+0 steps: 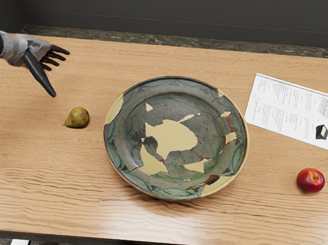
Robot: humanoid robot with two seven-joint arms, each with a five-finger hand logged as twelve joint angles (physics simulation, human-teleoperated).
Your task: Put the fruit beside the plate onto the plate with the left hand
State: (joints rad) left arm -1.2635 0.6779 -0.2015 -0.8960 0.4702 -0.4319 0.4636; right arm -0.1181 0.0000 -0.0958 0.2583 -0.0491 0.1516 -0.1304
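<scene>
Pear (77,117): small, yellow-green with brown mottling. It lies on the table (46,175) just beside the left rim of the plate (115,110), apart from it and not touching. I take this as the item to move, since it is the fruit nearest the plate and on my left side.

Handling, by my estimate: light, firm rather than soft, with skin smooth enough to slip. The rounded body is likely to roll if nudged sideways. Best hold is from above, thumb and fingers wrapped round the wide belly, not the narrow end. Squeeze moderately to avoid bruising.

Left hand (37,56): at the far-left of the table, beyond and to the left of the pear, well apart from it. Fingers are spread and extended, holding nothing.

Right hand: not to be seen.

Plate: wide, shallow, glazed grey-green over cream in a crackled pattern, mid-table. The pear is not yet on it. Its raised rim means the fruit must be lifted clear, then set down gently.

Apple (310,180): red, near the right edge, well apart from the plate.

Printed sheet (298,112): to the right of the plate.
</scene>
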